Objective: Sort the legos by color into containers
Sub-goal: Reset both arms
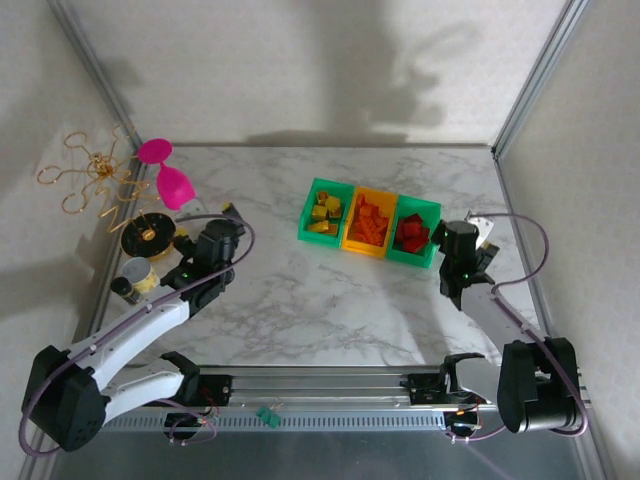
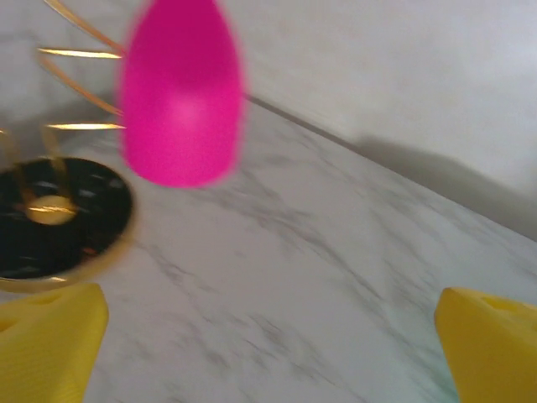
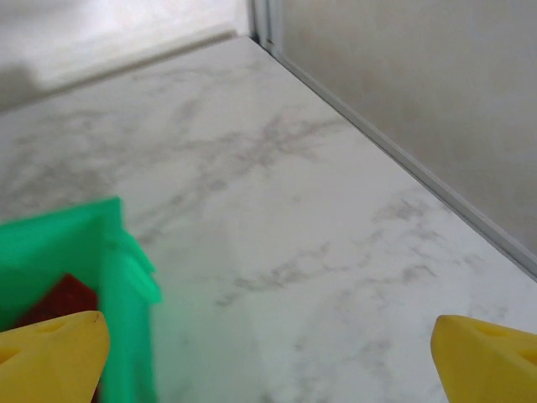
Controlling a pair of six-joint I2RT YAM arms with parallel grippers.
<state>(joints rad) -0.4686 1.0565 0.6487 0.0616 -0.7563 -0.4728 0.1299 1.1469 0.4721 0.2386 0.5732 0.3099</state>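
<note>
Marble table [image 1: 300,300]; bins [image 1: 362,247], goblet [image 1: 172,182], disc [image 1: 148,236]

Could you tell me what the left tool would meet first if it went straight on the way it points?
Probably the pink goblet, which sits just left of the left tool's centre line; depth is unclear, so it might pass beside it.

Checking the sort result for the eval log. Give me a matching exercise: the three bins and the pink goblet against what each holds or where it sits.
1. left green bin
2. middle orange bin
3. right green bin
4. pink goblet

A. red legos
B. near the black-and-gold disc
C. yellow legos
D. orange legos

Pairs: 1-C, 2-D, 3-A, 4-B.
</note>
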